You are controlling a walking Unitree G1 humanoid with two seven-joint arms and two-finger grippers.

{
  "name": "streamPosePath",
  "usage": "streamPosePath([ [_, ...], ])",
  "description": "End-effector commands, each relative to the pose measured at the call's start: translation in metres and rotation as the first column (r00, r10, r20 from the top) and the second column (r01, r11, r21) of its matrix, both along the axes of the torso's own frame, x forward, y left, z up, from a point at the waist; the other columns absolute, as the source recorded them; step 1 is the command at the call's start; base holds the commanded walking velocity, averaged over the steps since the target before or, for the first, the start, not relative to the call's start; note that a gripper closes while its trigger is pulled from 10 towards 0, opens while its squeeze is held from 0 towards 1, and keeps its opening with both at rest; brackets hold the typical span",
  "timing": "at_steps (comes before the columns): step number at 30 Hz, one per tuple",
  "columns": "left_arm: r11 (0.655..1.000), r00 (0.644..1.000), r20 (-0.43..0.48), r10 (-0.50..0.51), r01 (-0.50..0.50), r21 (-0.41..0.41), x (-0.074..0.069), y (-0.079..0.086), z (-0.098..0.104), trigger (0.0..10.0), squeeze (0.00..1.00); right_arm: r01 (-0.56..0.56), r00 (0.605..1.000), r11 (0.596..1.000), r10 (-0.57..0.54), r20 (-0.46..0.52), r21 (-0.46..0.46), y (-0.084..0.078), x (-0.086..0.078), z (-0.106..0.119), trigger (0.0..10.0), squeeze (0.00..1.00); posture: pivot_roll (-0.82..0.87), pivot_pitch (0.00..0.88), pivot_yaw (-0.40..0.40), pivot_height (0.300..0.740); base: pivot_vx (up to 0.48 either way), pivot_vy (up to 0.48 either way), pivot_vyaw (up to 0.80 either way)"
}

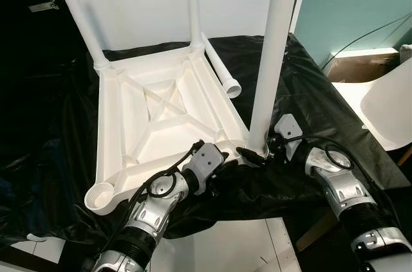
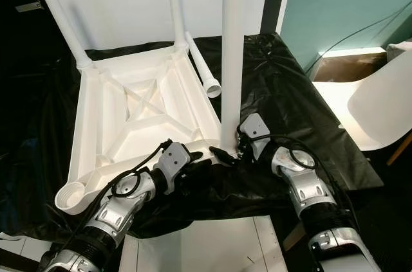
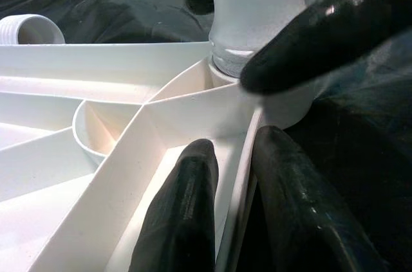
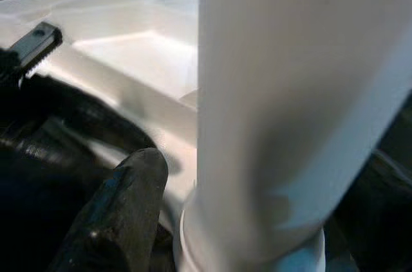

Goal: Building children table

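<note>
Both hands, left hand (image 1: 226, 164) and right hand (image 1: 257, 156), at table leg (image 1: 273, 53) base.

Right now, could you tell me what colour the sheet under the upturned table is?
Black and glossy, the sheet shows best in the left eye view.

Our two silver arms reach forward and inward, wrists nearly meeting. Our left gripper (image 1: 222, 164) points right, its black fingers (image 3: 183, 214) slightly parted. Our right gripper (image 1: 254, 155) points left; its fingers seem open, though mostly hidden.
</note>
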State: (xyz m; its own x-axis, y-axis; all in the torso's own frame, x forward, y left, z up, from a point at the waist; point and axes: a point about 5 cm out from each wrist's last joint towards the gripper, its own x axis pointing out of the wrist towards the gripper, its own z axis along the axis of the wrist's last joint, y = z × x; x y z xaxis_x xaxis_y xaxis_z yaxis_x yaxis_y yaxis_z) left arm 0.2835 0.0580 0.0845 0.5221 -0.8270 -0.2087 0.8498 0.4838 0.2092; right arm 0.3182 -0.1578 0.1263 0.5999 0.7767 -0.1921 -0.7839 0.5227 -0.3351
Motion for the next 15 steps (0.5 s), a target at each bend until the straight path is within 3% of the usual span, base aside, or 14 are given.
streamPosePath([
  [1,0.997,0.991,-0.133,-0.029,0.038,0.07,-0.014,0.005,-0.03,10.0,0.0,-0.044,0.999,0.999,0.043,-0.008,-0.026,-0.006,0.005,0.007,0.0,0.0,-0.07,0.0,0.031,0.74,0.0,0.0,0.0],
  [10,0.997,0.991,-0.134,-0.023,0.032,0.067,-0.014,0.006,-0.03,10.0,0.0,-0.071,0.997,0.996,0.07,-0.024,-0.049,-0.012,0.008,0.01,0.0,0.0,-0.07,0.0,0.029,0.74,0.0,0.0,0.0],
  [15,0.997,0.991,-0.135,-0.023,0.032,0.065,-0.014,0.005,-0.03,10.0,0.0,-0.063,0.997,0.998,0.063,-0.054,-0.004,-0.003,0.0,-0.001,0.0,0.0,-0.07,0.0,0.026,0.74,0.0,0.0,0.0],
])
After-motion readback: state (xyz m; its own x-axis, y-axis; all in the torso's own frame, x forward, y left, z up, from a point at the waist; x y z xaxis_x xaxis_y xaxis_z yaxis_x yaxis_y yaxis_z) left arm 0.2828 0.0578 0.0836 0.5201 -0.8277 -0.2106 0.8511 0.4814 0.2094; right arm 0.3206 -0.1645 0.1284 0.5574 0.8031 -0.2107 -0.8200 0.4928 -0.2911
